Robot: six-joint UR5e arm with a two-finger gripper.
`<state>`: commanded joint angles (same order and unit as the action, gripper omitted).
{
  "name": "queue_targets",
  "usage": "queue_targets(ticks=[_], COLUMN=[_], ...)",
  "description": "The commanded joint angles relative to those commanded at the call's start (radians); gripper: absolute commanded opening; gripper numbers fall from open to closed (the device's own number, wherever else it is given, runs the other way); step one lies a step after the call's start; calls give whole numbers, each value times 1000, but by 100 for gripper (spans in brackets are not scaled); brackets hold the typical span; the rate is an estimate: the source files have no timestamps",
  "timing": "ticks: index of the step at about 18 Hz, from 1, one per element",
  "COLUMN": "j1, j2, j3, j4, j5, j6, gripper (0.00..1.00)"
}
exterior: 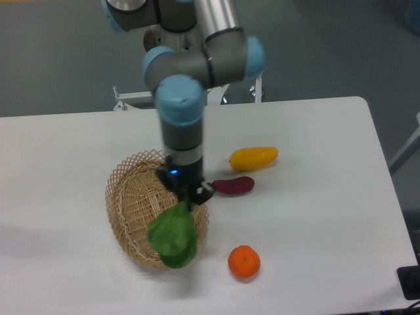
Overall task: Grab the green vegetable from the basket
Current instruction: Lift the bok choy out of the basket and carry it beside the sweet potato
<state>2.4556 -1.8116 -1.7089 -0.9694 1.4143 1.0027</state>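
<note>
The tool (190, 195) is pointing straight down over the right side of the wicker basket (128, 197), and its fingers are clamped on the stalk end of the green vegetable (174, 235). The vegetable is hanging from the tool with its broad dark leaf drooping downward, overlapping the basket's front right rim in this view; whether the leaf is touching the rim cannot be told. The basket is sitting on the white table (315, 216), its woven floor showing bare to the left of the tool. Just to the right of the tool, a purple oblong vegetable (233, 186) is lying on the table, and beyond it, a little farther back, a yellow elongated fruit (253, 157) is lying on its side. An orange (244, 261) is resting near the front of the table, just right of the hanging leaf and apart from the basket.
</note>
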Motion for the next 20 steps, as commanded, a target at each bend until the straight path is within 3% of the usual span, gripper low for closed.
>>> queue_targets(ticks=[4,7,12,20], j1=[129,180,203,206], j2=[0,-35,-72,-71], j3=[-9,-15,-18,-8], j4=[-9,-3,6,6], j5=[2,11,15,15], j6=[222,324,347,347], gripper=[21,21,21,21])
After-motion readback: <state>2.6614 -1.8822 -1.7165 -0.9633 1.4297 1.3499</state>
